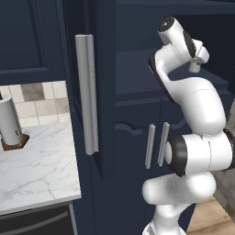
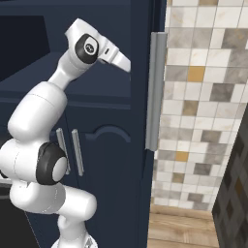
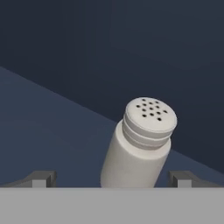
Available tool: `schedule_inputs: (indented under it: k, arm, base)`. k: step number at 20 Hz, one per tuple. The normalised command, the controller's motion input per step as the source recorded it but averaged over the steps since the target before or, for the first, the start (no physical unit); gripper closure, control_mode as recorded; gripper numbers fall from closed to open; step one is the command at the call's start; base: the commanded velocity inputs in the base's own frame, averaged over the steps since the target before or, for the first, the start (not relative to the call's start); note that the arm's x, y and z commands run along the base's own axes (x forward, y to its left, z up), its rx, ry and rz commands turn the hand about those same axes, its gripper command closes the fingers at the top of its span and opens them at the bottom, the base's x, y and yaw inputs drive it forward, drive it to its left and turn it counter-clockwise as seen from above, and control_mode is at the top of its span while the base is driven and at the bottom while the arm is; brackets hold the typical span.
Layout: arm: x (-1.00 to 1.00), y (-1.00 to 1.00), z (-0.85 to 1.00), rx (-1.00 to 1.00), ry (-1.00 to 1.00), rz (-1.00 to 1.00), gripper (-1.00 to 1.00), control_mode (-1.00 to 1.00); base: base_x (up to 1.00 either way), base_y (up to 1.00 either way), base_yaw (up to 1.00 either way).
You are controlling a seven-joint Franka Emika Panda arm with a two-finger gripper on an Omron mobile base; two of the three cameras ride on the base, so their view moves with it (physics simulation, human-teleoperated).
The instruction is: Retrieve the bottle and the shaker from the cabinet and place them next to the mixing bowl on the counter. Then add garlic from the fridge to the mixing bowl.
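So the shaker [image 3: 139, 144] sat low and a bit right of center in the hand view, pale grey-white with a ribbed neck and a flat cap full of little holes. It looked tilted with its top leaning to the right, but that camera rolls with the hand, so I couldn't say if it was really leaning. It stood on a dark navy shelf [image 3: 52, 131] inside the cabinet, with the darker back wall above it.

The gripper [image 3: 111, 178] was spread wide, one fingertip at the lower left and one at the lower right of the frame, with the shaker's body between them. Neither tip was touching it, so nothing was grasped.

From the left base view, the arm [image 1: 193, 114] rose from the lower right and reached up into the open cabinet near the upper right. A long grey door handle [image 1: 87, 94] ran down the middle, the white marble counter [image 1: 39, 170] lay at lower left, and a paper-towel roll [image 1: 9, 121] stood on it at the left edge.
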Motion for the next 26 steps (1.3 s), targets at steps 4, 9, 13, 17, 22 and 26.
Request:
schedule_inputs:
  k: [4, 9, 13, 17, 22, 26]
  arm:
    - [-0.02, -0.02, -0.06, 0.0, 0.0, 0.0, -1.0, -1.0]
    - [-0.03, 0.0, 0.0, 0.0, 0.0, 0.0, -1.0, -1.0]
    - [0.0, 0.0, -0.06, 0.0, 0.0, 0.0, -1.0, -1.0]
    - [0.0, 0.0, -0.24, 0.0, 0.0, 0.0, -1.0, -1.0]
    - [0.0, 0.0, -0.06, 0.0, 0.0, 0.0, -1.0, -1.0]
    - [0.03, -0.18, 0.0, 0.0, 0.0, 0.0, -1.0, -1.0]
  base:
    - [0.0, 0.0, 0.0]
    - [0.0, 0.0, 0.0]
    - [0.0, 0.0, 0.0]
    - [0.0, 0.0, 0.0]
    - [0.0, 0.0, 0.0]
    - [0.0, 0.0, 0.0]
